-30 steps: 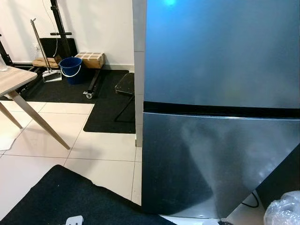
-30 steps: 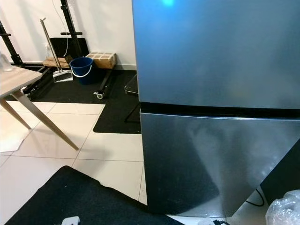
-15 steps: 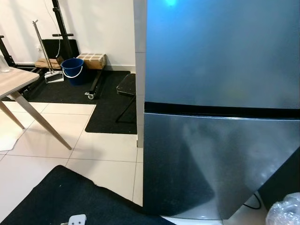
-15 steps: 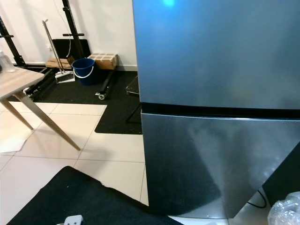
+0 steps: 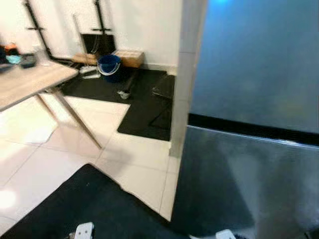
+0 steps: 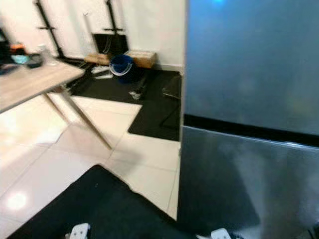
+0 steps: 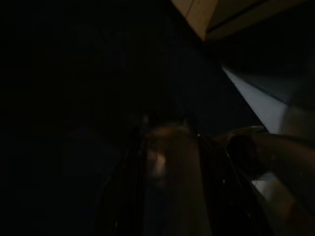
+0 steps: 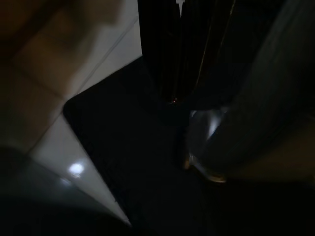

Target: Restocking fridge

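The steel fridge [image 5: 249, 74] stands at my right. Its upper door and lower door [image 5: 249, 184] are both closed, with a black seam [image 5: 249, 128] between them. No food item can be made out. My right gripper [image 8: 172, 105] hangs low over a dark mat and pale tiles, its two black fingers [image 8: 157, 49] pressed together on nothing. My left arm hangs idle; its wrist view is very dark, with a dim shiny curved shape [image 7: 172, 162] over dark floor.
A wooden table [image 5: 30, 84] on slanted legs stands at the left, with small items at its far end. A blue bucket [image 5: 108, 64], a box and stands sit by the far wall. A black mat [image 5: 84, 204] lies on the white tiles before me.
The camera has swung to the left and blurred: the fridge now sits further right in the picture and more of the table shows. The plastic bag at the lower right has left the picture.
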You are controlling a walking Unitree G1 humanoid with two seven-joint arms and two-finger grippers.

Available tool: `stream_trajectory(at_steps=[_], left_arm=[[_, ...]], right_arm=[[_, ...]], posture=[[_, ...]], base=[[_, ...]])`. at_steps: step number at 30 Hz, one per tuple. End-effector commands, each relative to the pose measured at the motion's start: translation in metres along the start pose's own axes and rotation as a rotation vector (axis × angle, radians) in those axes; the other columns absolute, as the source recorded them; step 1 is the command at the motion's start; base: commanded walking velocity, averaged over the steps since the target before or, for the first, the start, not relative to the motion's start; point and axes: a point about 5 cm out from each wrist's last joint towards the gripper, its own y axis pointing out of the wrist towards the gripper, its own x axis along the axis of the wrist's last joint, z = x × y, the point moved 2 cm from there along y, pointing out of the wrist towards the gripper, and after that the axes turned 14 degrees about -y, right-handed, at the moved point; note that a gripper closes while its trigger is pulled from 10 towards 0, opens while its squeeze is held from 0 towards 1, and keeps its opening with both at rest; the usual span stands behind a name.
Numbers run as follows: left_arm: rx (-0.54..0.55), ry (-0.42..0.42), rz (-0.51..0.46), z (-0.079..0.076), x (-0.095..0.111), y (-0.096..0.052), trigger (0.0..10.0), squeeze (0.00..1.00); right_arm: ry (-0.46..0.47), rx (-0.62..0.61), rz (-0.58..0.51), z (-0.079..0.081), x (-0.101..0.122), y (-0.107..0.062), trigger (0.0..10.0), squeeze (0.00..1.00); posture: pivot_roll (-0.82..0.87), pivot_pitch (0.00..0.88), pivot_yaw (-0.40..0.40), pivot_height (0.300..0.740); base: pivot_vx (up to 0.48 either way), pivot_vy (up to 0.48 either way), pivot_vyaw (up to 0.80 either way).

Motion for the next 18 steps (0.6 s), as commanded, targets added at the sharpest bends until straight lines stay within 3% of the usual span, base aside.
stream_trajectory(at_steps=[1, 18], left_arm=[[0.019, 0.003, 0.013, 0.0039, -0.0035, -0.0016, 10.0, 0.00], [0.052, 0.060, -0.030, 0.0061, 0.0013, -0.0022, 10.0, 0.00]], right_arm=[[0.009, 0.026, 0.004, 0.0085, -0.0011, 0.0013, 10.0, 0.00], [0.013, 0.047, 0.020, 0.0138, -0.0088, 0.0003, 10.0, 0.00]], posture=[[-0.04, 0.000, 0.015, 0.740], [-0.04, 0.000, 0.018, 0.740]], base=[[0.000, 0.000, 0.75], [0.000, 0.000, 0.75]])
